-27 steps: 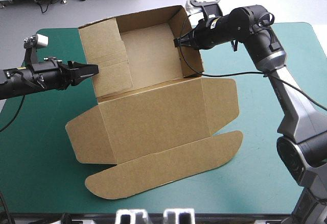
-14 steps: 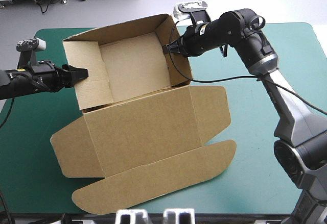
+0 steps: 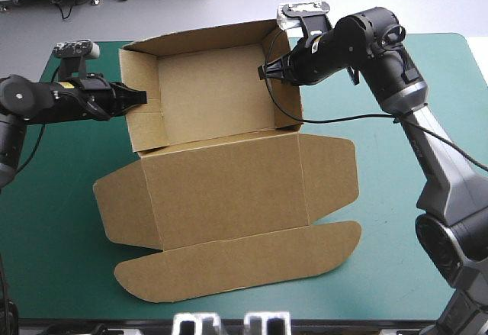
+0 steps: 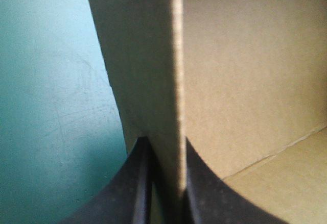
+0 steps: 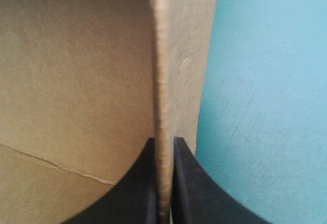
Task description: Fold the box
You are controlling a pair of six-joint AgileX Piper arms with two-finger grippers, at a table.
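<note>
High view: the box (image 3: 217, 95) is held up over the far half of the teal-green worktop (image 3: 396, 220). Its tray walls are raised, and the lid (image 3: 229, 186) and its flaps slope down toward the near edge.

Left wrist view: my left fingers (image 4: 207, 198) pinch the tray's left wall.

Right wrist view: my right fingers (image 5: 191, 188) clamp the right wall.

I judge the tray formed, though I cannot tell whether its walls are tucked fast.
</note>
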